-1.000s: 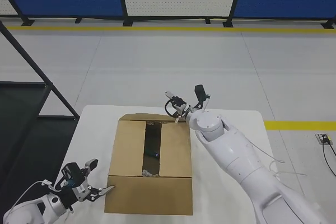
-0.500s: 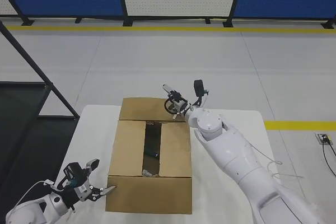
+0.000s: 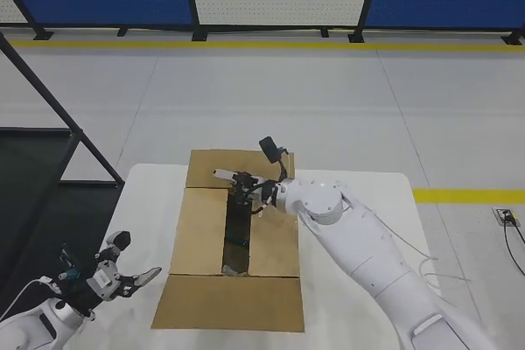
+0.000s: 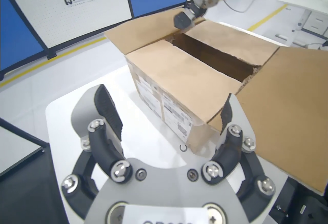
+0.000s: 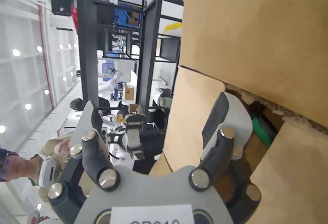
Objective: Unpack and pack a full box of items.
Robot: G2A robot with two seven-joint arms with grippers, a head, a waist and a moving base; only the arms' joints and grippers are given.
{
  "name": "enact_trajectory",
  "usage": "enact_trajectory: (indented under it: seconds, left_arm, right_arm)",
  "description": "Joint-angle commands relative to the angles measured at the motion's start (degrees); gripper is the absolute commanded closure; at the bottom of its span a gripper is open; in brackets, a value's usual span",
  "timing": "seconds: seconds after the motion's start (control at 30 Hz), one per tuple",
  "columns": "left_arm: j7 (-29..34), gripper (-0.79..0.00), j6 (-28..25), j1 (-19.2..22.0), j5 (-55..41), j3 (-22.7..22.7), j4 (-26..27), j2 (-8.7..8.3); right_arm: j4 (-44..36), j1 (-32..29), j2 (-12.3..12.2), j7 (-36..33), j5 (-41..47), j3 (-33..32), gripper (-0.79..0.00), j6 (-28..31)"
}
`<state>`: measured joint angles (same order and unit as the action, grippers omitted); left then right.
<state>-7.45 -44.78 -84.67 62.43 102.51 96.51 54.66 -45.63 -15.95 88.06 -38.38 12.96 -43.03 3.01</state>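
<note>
A cardboard box (image 3: 276,241) stands mid-table with its two long flaps nearly flat and a narrow gap (image 3: 237,229) between them. Dark items show in the gap, and a green one (image 5: 262,128) shows in the right wrist view. The far end flap (image 3: 206,164) is raised; the near end flap (image 3: 227,304) is folded outward. My right gripper (image 3: 232,179) is open at the far end of the gap, both fingers above the box, and nothing between its fingers. My left gripper (image 4: 166,112) is open and holds nothing, just off the box's near left corner (image 4: 197,143).
The white table (image 3: 149,210) has bare room left of the box. A black metal frame (image 3: 70,149) and a dark surface stand beyond the table's left edge. The right arm (image 3: 367,254) stretches over the table's right side.
My right gripper swung from beyond the box's far right corner to the far end of the gap, and the far flap came up. My left gripper drew back from the near flap.
</note>
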Motion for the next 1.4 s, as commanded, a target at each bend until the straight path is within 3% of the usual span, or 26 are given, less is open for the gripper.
enact_trajectory:
  seconds: [0.0,0.23,0.63,1.07,1.37]
  left_arm:
    - [0.4,-0.785,0.9,0.1,-2.1,0.2,-0.6,0.06]
    - [2.0,-0.785,1.7,0.2,-4.1,0.5,-1.3,0.08]
    - [3.6,-0.785,1.9,1.6,-4.6,-0.7,-2.1,0.12]
    - [3.9,-0.785,1.7,2.1,-5.2,-1.0,-3.0,0.14]
    - [4.0,-0.785,2.0,2.0,-4.7,-1.9,-3.0,0.24]
  right_arm:
    - [-0.9,-0.7,-0.1,-0.1,-1.9,0.4,-0.785,-1.7]
    - [-0.4,-1.7,0.1,-2.2,-3.1,0.4,-0.785,-5.6]
    - [8.8,0.5,3.2,-14.3,6.9,0.4,-0.785,1.4]
    - [14.6,3.2,7.4,-11.9,5.2,3.7,-0.785,3.5]
    - [16.7,4.3,8.7,-14.8,9.6,1.5,-0.785,7.9]
